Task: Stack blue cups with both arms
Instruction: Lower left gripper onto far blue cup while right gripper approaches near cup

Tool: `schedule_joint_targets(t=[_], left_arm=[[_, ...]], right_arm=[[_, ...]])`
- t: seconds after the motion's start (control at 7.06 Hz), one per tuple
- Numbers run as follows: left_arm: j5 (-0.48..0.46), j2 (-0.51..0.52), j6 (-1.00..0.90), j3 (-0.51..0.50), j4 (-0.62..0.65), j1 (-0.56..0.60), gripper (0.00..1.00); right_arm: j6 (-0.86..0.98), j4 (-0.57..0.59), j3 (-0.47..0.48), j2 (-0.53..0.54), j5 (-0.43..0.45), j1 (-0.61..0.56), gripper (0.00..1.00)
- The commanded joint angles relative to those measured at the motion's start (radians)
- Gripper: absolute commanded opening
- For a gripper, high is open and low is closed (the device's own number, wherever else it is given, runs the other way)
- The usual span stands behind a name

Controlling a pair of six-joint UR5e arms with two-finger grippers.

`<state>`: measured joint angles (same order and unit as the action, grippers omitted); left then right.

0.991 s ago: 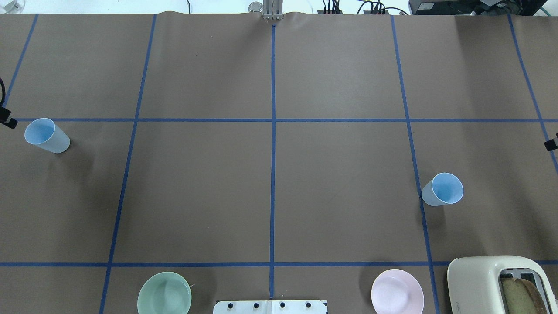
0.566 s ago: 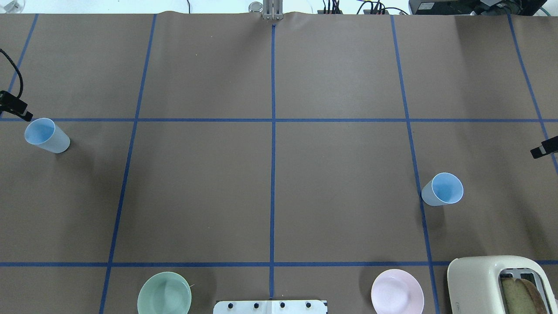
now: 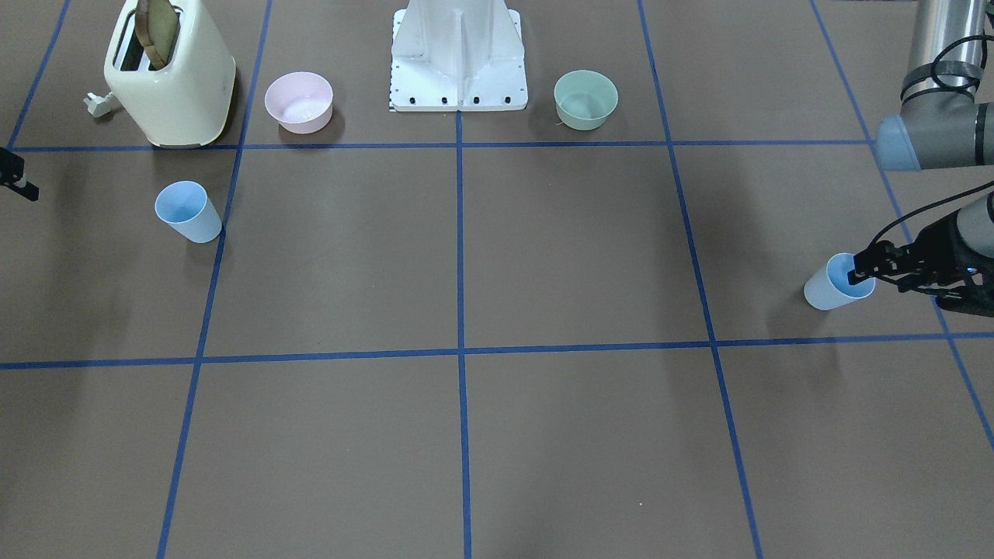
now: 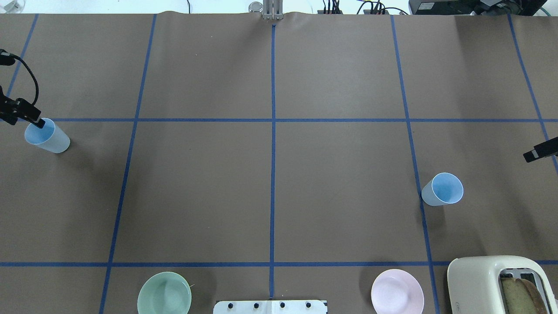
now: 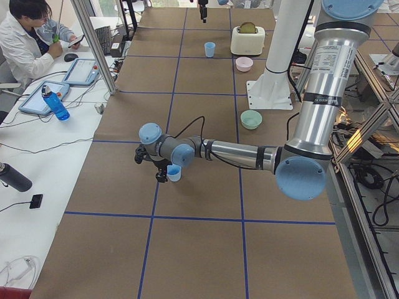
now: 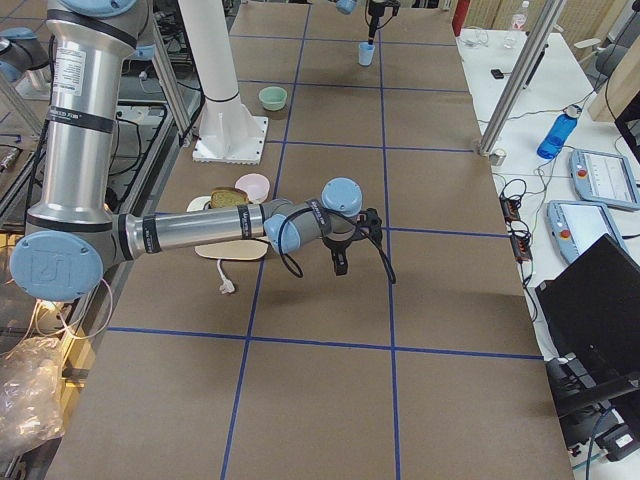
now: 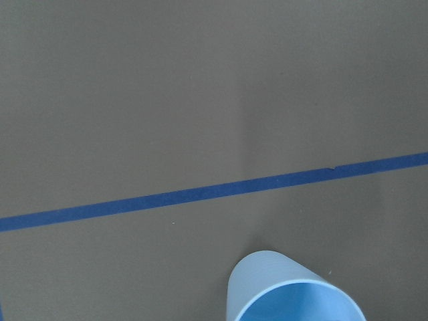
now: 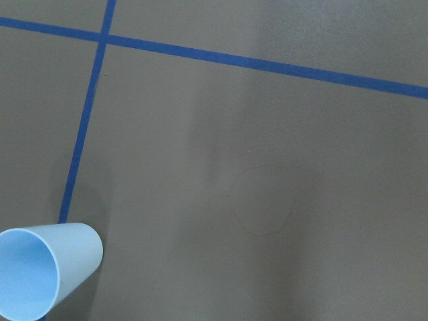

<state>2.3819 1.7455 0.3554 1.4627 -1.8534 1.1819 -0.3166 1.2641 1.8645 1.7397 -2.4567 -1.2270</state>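
One blue cup (image 4: 46, 136) stands upright at the table's far left; it also shows in the front view (image 3: 831, 289) and the left wrist view (image 7: 294, 291). My left gripper (image 4: 38, 122) (image 3: 855, 275) is at this cup's rim, open, with a fingertip (image 3: 853, 276) over the cup's mouth. The second blue cup (image 4: 442, 189) (image 3: 188, 211) (image 8: 43, 271) stands upright on the right. My right gripper (image 4: 538, 151) (image 3: 17, 178) is at the table's right edge, well apart from that cup; it is open.
A cream toaster (image 4: 497, 283) with bread in it stands at the near right. A pink bowl (image 4: 397, 291) and a mint-green bowl (image 4: 164, 293) flank the white pedestal base (image 3: 459, 58). Blue tape lines cross the brown table cover.
My left gripper has moved in from the left edge to the rim of the left cup. My right gripper's tip has come a little farther into view. Both cups stand unmoved.
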Motion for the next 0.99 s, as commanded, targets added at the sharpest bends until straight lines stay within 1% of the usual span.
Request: schedule_joint_targets(t=[0.0,0.14,0.28,0.42,0.57,0.71,0.85], left_arm=[[0.0,-0.003,0.0,-0.005,-0.001,-0.019,0.7],[0.0,-0.004,0.0,-0.005,0.0,-0.021,0.6],[0.0,-0.004,0.002,-0.013,0.0,-0.024,0.46],[0.002,-0.004,0.004,-0.012,0.002,-0.024,0.19],[0.002,-0.003,0.005,-0.009,0.0,-0.024,0.0],[0.003,-0.003,0.007,0.002,0.002,-0.024,0.0],[0.064,0.003,0.011,0.016,0.017,-0.024,0.0]], right_arm=[[0.001,0.0,0.002,-0.006,0.001,0.035,0.99],[0.001,-0.008,0.002,-0.012,0.008,0.062,0.99],[0.001,-0.04,0.002,-0.012,0.036,0.096,0.99],[-0.001,-0.041,0.002,-0.015,0.042,0.115,0.99],[-0.001,-0.041,0.002,-0.02,0.042,0.124,0.99],[-0.001,-0.043,0.002,-0.022,0.044,0.135,0.99],[-0.051,-0.045,0.005,-0.037,0.044,0.158,0.99]])
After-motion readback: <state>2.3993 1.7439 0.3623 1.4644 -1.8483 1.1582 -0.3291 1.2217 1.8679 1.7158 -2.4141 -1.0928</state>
